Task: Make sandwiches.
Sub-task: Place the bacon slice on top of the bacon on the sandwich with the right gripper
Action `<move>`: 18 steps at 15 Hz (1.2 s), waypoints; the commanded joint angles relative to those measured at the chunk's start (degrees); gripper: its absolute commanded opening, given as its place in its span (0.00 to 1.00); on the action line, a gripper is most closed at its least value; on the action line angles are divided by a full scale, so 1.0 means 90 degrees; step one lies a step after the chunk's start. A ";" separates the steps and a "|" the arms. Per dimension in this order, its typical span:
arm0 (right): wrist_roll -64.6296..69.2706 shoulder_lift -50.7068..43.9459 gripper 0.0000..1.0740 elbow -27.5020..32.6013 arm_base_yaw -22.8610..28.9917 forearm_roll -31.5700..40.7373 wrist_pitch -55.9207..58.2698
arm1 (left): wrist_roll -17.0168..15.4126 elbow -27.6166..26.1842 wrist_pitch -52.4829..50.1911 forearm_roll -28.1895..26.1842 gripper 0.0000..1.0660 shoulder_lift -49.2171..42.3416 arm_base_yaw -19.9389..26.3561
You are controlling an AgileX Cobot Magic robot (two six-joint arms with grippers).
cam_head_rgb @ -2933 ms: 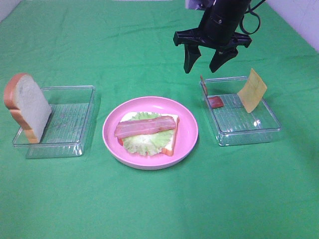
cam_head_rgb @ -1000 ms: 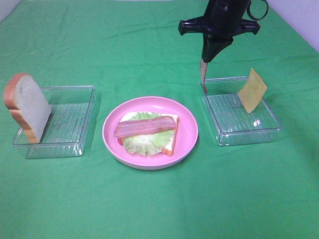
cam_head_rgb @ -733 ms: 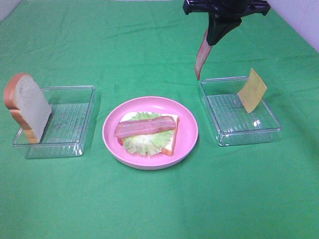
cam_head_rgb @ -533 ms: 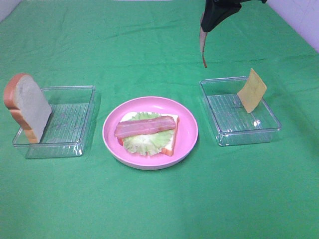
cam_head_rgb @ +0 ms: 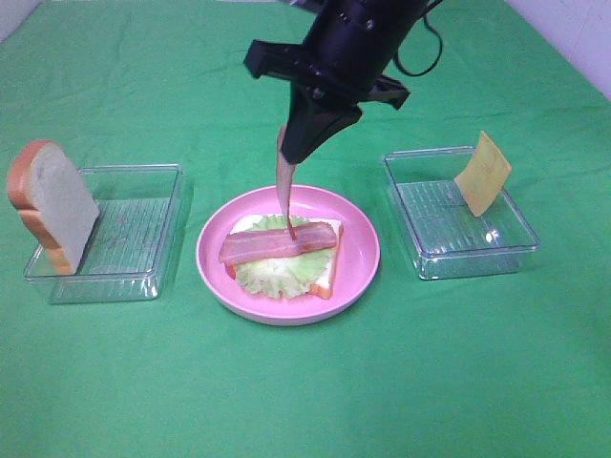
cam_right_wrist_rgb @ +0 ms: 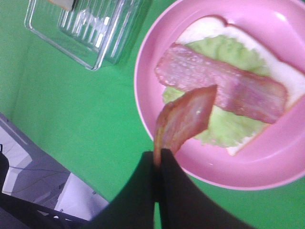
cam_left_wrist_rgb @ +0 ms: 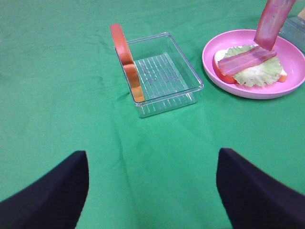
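Bacon strip (cam_head_rgb: 284, 191) hangs from the right gripper (cam_head_rgb: 290, 155), which is clenched on its upper end. The sandwich (cam_head_rgb: 282, 256) lies just below this gripper. The left gripper (cam_left_wrist_rgb: 151, 160) is released and empty.

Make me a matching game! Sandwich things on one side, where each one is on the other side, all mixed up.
Things:
1. hanging bacon strip
2. cheese slice
3. lone bread slice
4. lettuce

Places:
A. leaning in the right clear tray
B. in the stack on the pink plate
C. pinched in the right fingers
D. propped at the left clear tray

Pairs: 1-C, 2-A, 3-D, 4-B
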 commanded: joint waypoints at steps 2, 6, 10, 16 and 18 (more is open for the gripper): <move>-0.0070 0.0121 0.00 0.0127 0.0490 0.0420 -0.0477 | 0.0006 0.0006 -0.0076 -0.0013 0.67 -0.0121 -0.0019; -0.0070 0.0560 0.00 0.0127 0.0611 0.0751 -0.1350 | 0.0006 0.0006 -0.0076 -0.0013 0.67 -0.0121 -0.0019; 0.0350 0.0751 0.00 0.0127 0.0407 -0.0051 -0.1280 | 0.0006 0.0006 -0.0076 -0.0013 0.67 -0.0121 -0.0019; 0.1190 0.0764 0.00 0.0127 0.0242 -0.1229 -0.0751 | 0.0006 0.0006 -0.0076 -0.0013 0.67 -0.0121 -0.0019; 0.1190 0.0764 0.00 0.0127 0.0242 -0.1229 -0.0738 | 0.0006 0.0006 -0.0076 -0.0013 0.67 -0.0121 -0.0019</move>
